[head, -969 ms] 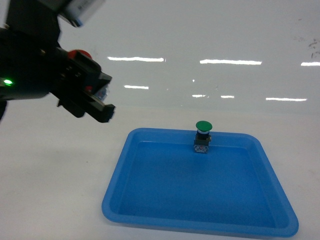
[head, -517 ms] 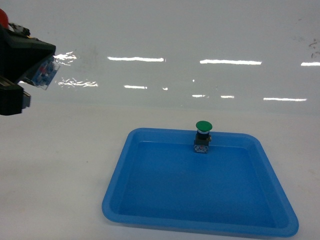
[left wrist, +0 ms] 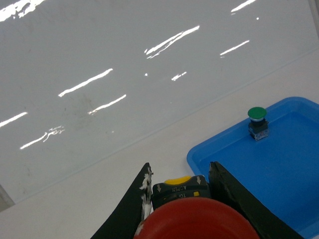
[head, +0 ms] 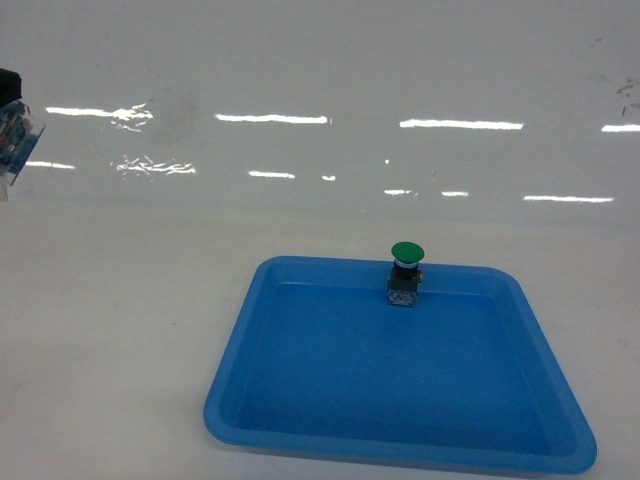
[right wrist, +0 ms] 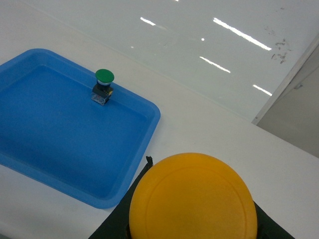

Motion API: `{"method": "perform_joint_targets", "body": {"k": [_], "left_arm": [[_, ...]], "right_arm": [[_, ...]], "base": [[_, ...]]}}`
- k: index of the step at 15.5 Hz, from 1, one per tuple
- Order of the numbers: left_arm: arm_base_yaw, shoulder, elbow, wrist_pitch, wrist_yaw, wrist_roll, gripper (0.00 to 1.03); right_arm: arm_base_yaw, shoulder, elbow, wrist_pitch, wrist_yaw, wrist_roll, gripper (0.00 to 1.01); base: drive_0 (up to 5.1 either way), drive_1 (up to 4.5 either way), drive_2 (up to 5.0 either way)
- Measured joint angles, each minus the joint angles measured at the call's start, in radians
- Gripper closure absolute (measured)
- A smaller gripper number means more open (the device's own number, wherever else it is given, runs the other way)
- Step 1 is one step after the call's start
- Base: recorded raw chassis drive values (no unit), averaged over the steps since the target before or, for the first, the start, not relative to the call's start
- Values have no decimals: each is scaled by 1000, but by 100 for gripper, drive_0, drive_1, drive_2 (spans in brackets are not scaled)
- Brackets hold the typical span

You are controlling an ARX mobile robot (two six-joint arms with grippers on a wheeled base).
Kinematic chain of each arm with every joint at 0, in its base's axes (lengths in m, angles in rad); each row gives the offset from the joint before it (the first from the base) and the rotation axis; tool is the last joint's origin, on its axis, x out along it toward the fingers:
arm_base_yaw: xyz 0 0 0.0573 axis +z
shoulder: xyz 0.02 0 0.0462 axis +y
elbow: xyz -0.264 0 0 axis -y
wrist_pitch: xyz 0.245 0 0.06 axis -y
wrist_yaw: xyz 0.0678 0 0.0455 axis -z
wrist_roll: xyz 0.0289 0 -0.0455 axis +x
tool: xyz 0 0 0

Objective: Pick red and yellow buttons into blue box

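In the left wrist view the red button (left wrist: 197,219) fills the bottom edge, its black body with a yellow tab clamped between the two black fingers of my left gripper (left wrist: 180,172), which is shut on it. The head view shows only a sliver of that gripper (head: 10,135) at the far left edge, above the table. My right gripper (right wrist: 195,204) is shut on the yellow button (right wrist: 193,186), whose cap hides most of the fingers; it hangs just off the tray's near right corner. The blue tray is in view.
A shallow blue tray (head: 240,350) lies on the white table. A green-capped button (head: 406,272) stands upright at its far edge, also seen from the left wrist as the green button (left wrist: 257,122) and from the right wrist as the green button (right wrist: 103,85). A glossy white wall rises behind.
My left gripper has swung left with the red button, from the upper left of the head view almost out of its left edge. The tray and green button have not moved.
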Motion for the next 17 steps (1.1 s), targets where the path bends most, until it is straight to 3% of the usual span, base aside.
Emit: {"method": "perform_joint_targets", "body": {"k": [7, 9, 12, 13, 17], "left_arm": [[18, 16, 0, 21, 23, -15, 73], [84, 0, -2, -12, 85, -11, 73], [234, -105, -45, -54, 157, 37, 73], [256, -117, -61, -74, 158, 47, 73], [257, -117, -63, -69, 166, 63, 73]], "right_arm": [[0, 0, 0, 0, 0, 0, 73], [0, 0, 0, 0, 0, 0, 73], [0, 0, 0, 0, 0, 0, 73], [0, 0, 0, 0, 0, 0, 73], [0, 0, 0, 0, 0, 0, 73]], "base": [[0, 0, 0], [0, 0, 0], [0, 0, 0], [0, 0, 0], [0, 0, 0]]}}
